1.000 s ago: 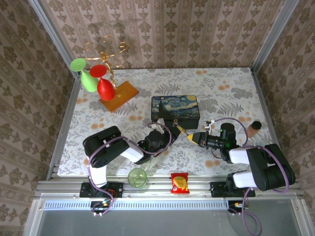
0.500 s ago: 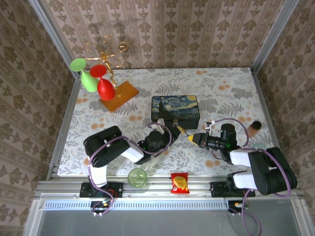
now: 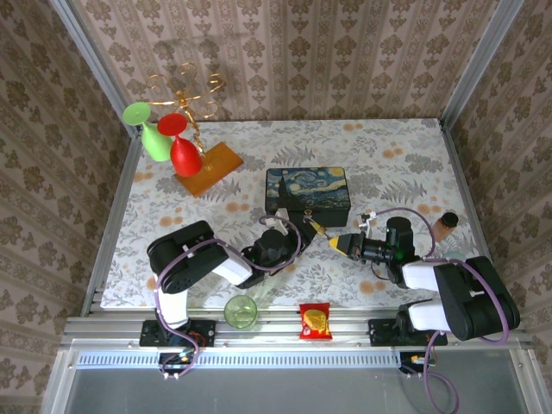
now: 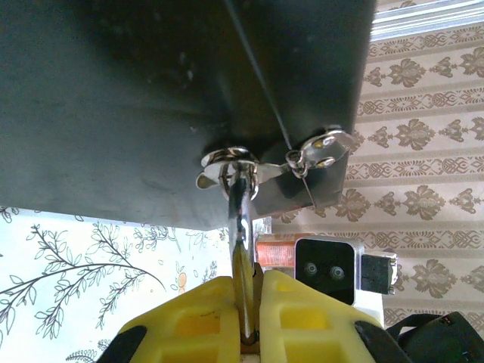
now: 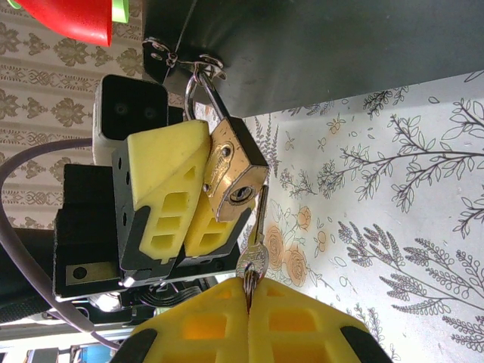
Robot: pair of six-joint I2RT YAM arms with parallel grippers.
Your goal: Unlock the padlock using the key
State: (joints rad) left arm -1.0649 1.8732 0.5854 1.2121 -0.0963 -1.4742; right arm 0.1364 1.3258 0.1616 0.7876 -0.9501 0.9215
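Right wrist view: the padlock [image 5: 231,170] hangs by its shackle from the clasp [image 5: 185,59] on the dark box [image 5: 340,45], with its keyhole face turned toward the right claw [image 5: 248,291]. The left wrist view gives only the lock's thin edge, rising from the left claw [image 4: 243,283] to the clasp.

Top view: both arms reach low over the table [image 3: 397,155]. Their claws meet tip to tip at the box's near side, the left claw angled from the left and the right claw from the right.

The left claw is pinched on the padlock body. The right claw is closed on the head of the key [image 5: 255,242], just below the lock. The blade points up beside the keyhole, but I cannot tell whether it is inserted.
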